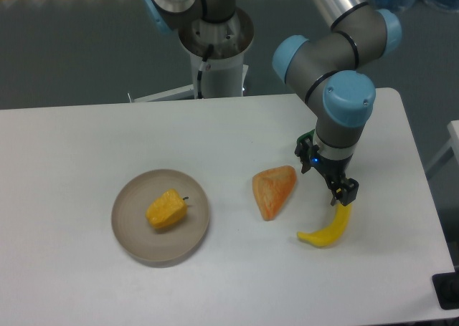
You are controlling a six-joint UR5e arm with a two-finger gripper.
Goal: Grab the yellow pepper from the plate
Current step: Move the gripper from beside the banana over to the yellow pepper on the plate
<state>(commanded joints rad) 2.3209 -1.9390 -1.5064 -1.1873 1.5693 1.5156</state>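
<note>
Yellow pepper [167,210] sits mid-plate [133,234], rim bare all round, orange wedge fruit [273,190] well apart to its right, gripper [343,194] beyond that at banana's [329,229] top end, can't tell if fingers are closed.

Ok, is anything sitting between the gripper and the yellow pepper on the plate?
Yes. The orange wedge-shaped fruit lies on the table between the gripper, which is over the banana's upper end, and the yellow pepper on the plate.
</note>
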